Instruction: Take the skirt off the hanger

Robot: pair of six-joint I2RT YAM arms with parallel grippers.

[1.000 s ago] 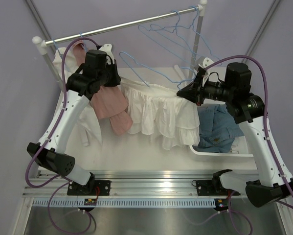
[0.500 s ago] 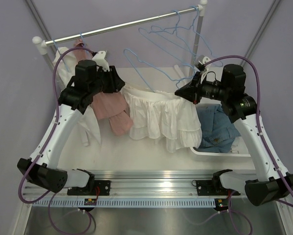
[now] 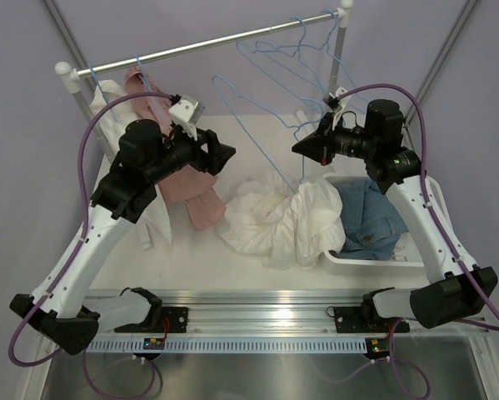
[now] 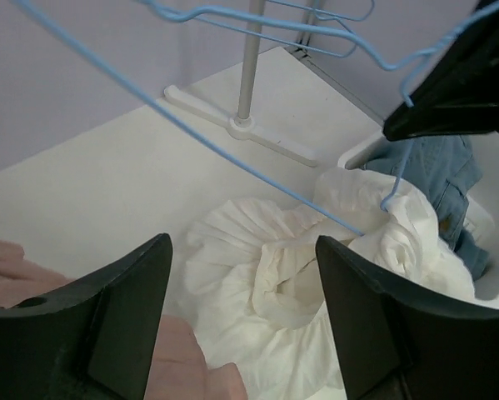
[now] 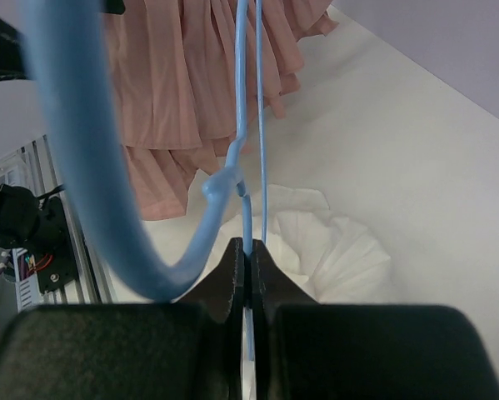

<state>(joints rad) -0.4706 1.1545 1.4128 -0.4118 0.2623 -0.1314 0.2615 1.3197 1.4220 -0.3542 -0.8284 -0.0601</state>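
Right gripper (image 3: 303, 150) is clamping the hanger (image 5: 66, 125) wire; the skirt (image 3: 274, 218) is lying heaped beneath its lower end. Left gripper (image 4: 245, 279), fingers apart, is hovering above the heap's left side

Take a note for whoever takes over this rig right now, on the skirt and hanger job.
Left gripper: open, empty, hovering by the white skirt.
Right gripper: shut on the wire of the blue hanger, held up off the table.
Skirt: bunched in a heap on the table, one side against the white bin.
Done: skirt is down, not hanging.
Left: the hanger's lower end meets the heap; cannot tell if it is caught. Lift the hanger clear and check.
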